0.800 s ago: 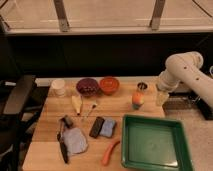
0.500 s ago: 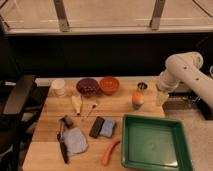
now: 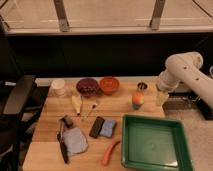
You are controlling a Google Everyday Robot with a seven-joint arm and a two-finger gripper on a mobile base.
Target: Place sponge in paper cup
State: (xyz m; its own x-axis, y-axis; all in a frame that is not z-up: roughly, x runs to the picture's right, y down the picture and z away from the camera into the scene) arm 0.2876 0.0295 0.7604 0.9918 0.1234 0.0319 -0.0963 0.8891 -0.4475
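Observation:
The light-blue sponge [image 3: 108,127] lies on the wooden table [image 3: 120,107] near its middle front, right beside a black slab [image 3: 96,127]. The white paper cup [image 3: 58,87] stands upright at the table's back left corner. My gripper [image 3: 160,96] hangs at the end of the white arm [image 3: 181,70] over the table's right edge, far right of the sponge and the cup. It holds nothing that I can see.
A dark purple bowl [image 3: 88,87] and an orange bowl [image 3: 109,84] stand at the back. A small metal cup [image 3: 142,86] and an orange-topped object [image 3: 137,100] are near the gripper. A green tray [image 3: 151,143] fills the front right. A grey-blue cloth [image 3: 75,141] and an orange carrot-like piece [image 3: 110,151] lie in front.

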